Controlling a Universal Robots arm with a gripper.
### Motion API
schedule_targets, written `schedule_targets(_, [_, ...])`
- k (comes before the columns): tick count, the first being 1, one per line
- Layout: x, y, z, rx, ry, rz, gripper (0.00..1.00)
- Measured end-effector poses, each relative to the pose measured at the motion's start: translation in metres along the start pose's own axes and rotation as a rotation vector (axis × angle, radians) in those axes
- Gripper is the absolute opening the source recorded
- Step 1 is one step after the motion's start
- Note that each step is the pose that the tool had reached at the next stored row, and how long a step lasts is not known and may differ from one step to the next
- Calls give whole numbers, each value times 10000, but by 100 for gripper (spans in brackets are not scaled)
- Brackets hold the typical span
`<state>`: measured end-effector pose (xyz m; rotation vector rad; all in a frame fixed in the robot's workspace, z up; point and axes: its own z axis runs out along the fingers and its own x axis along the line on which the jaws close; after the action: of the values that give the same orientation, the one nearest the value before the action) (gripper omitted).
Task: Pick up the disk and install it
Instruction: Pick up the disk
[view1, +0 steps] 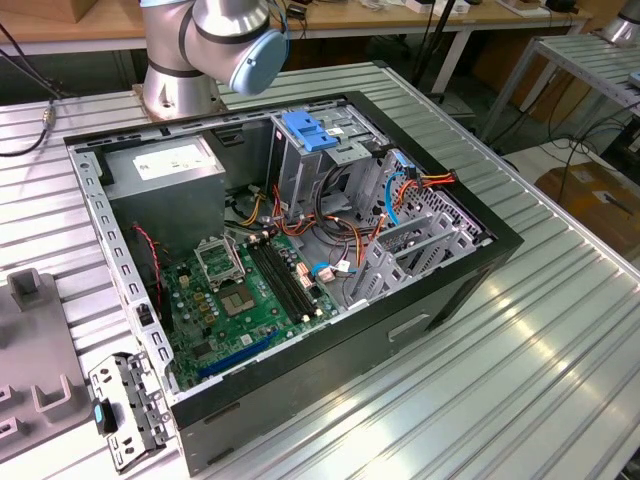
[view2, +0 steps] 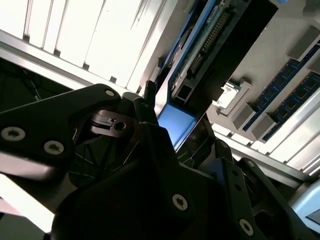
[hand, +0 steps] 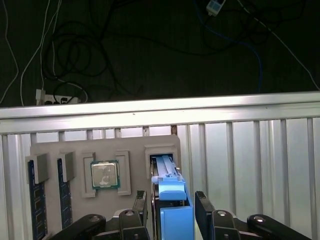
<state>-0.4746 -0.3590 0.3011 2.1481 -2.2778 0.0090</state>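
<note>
Black pincer (hand: 172, 212) astride the disk (hand: 166, 175), which stands on edge in a slot of the grey holder (hand: 75, 147), long axis running straight ahead of it; gripping or not, I cannot tell. Neighbouring recesses hold a processor (hand: 104, 174) and memory sticks (hand: 64, 205), on the ribbed counter (hand: 250, 165).

Disk (hand: 169, 192) in tray (hand: 75, 149) slot, processor (hand: 104, 174) just beside

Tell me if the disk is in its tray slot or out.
In the slot: in the first wrist view the disk stands on edge, its lower end inside the grey tray's slot, the hand astride it.
</note>
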Motion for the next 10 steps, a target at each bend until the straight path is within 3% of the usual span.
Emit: schedule_targets(10, [22,-1,51,-1,0,2,51])
